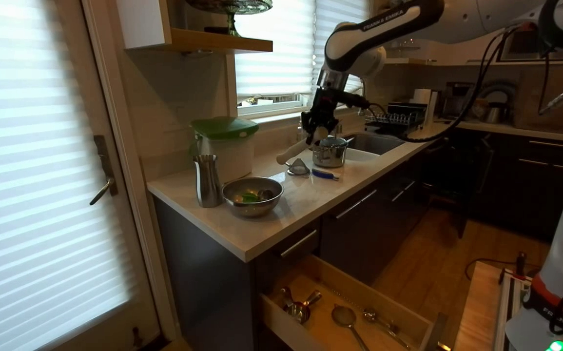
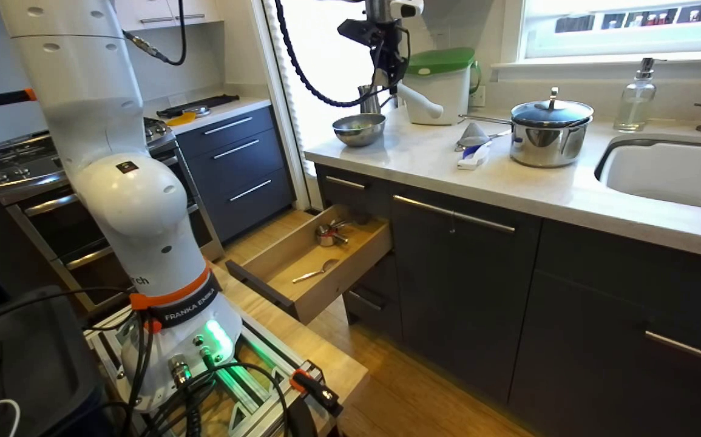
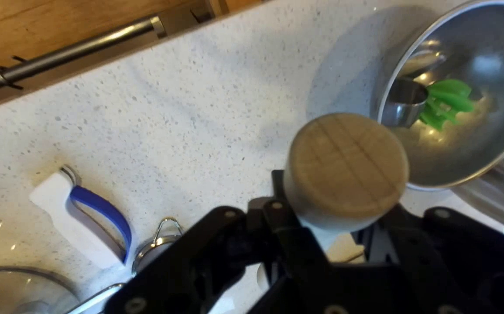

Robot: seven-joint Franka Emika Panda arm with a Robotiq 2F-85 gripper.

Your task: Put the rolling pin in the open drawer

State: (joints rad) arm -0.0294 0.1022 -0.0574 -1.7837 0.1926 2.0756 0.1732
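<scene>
While the drawer (image 2: 347, 272) sits pulled out with metal utensils (image 2: 327, 235) inside, hand (image 1: 319, 128) has the rolling pin (image 3: 347, 168) clamped, tilted, above the surface (image 2: 420, 149), which carries pot (image 2: 547, 142) and metal bowl (image 2: 359, 137).

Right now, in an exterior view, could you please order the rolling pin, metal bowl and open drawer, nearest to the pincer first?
1. Rolling pin, held in the pincer.
2. Metal bowl, on the counter.
3. Open drawer, below the counter.
</scene>
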